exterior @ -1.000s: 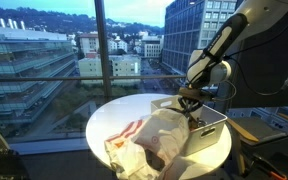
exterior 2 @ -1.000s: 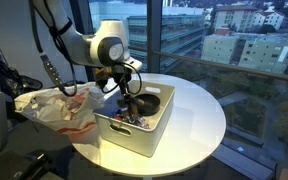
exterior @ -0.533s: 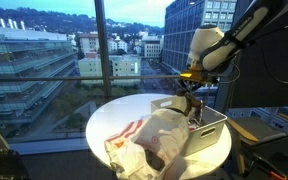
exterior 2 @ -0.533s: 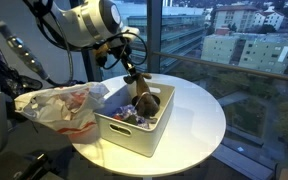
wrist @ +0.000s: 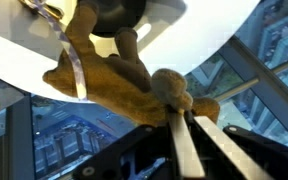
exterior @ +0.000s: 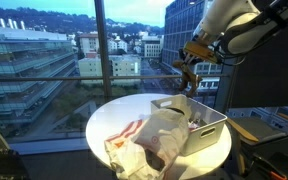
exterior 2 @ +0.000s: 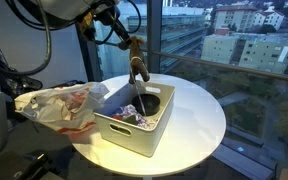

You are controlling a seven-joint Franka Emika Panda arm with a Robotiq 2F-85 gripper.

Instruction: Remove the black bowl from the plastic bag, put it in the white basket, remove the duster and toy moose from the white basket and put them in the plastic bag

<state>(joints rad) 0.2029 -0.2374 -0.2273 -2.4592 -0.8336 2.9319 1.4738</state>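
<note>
gripper (wrist: 184, 115) fingers clamped on toy moose (exterior 2: 137, 70) hanging just below them, white basket (exterior 2: 134, 137) well under; swing sideways over plastic bag (exterior 2: 54, 103), lower into opening, then release

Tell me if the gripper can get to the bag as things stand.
Probably yes. The gripper, shut on the moose, hangs high above the basket; the bag lies beside the basket with nothing over it. Whether its mouth is open I cannot tell.

round white table (exterior 2: 199, 115) beside tall windows (exterior: 44, 75), city buildings (exterior 2: 236, 45) outside
</note>
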